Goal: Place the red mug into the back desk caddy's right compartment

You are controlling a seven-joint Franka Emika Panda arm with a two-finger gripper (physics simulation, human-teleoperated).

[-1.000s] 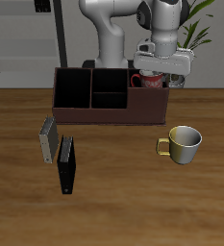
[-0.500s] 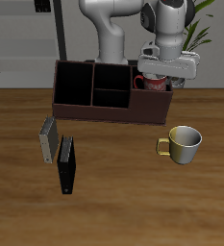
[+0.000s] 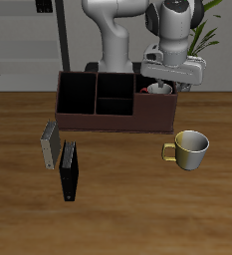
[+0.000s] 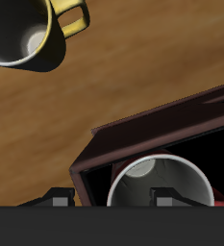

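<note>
The back desk caddy [image 3: 115, 102] stood at the table's rear. The red mug [image 3: 159, 91] sat upright inside the right compartment [image 3: 155, 97]. Above it, the gripper [image 3: 165, 76] hung released, fingers [image 4: 164, 196] apart.

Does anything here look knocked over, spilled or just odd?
Nothing stands out. The red mug sits upright inside the desk caddy, under the gripper. The metallic mug stands upright on the table; two books stand beside each other.
</note>
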